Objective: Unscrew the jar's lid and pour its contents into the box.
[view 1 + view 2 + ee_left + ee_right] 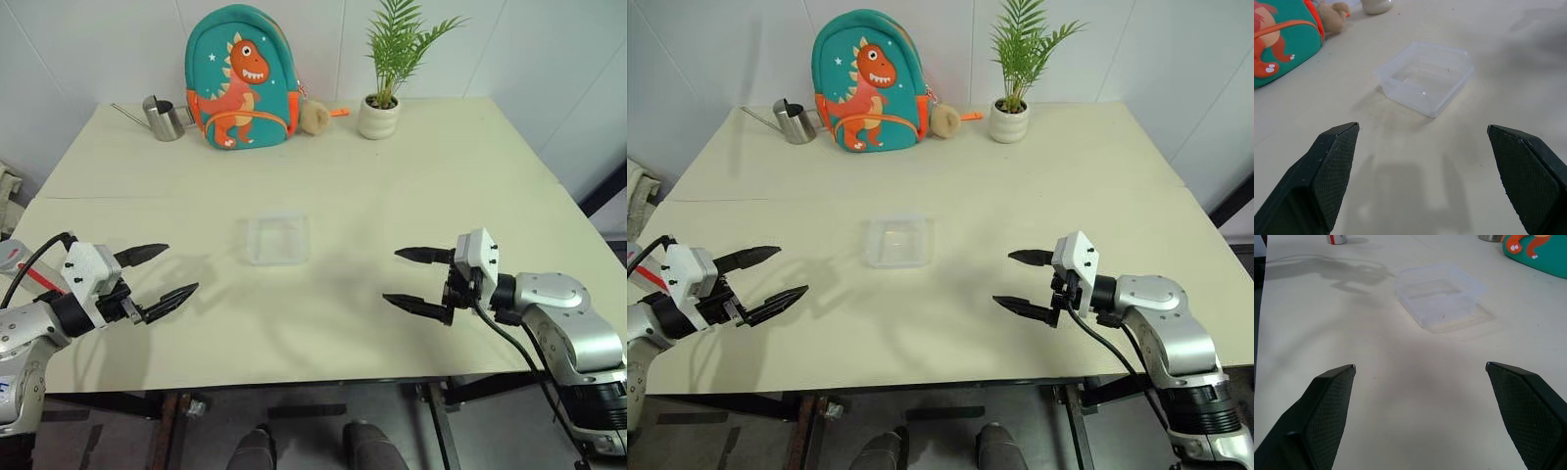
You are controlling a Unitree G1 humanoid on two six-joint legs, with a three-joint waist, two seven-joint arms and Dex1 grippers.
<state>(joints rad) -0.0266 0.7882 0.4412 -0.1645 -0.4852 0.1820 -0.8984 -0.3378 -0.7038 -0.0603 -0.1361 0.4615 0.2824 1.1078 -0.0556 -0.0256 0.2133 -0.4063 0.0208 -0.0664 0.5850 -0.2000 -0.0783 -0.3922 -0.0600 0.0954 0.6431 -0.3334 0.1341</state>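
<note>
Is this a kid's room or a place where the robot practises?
Probably a practice room for the robot, not a kid's room. A plain table stands against bare white walls, and on it are just a few props: a dinosaur backpack, a potted plant, a little watering can and a clear box.

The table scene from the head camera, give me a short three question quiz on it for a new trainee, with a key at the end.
1. True or false: the box sits on the table between the left gripper and the right gripper.
2. Which thing stands nearest the backpack?
A. the watering can
B. the box
C. the potted plant
3. Fill in: both grippers have their fingers ____ and hold nothing.

Key: 1 true. 2 A. 3 open.
</note>
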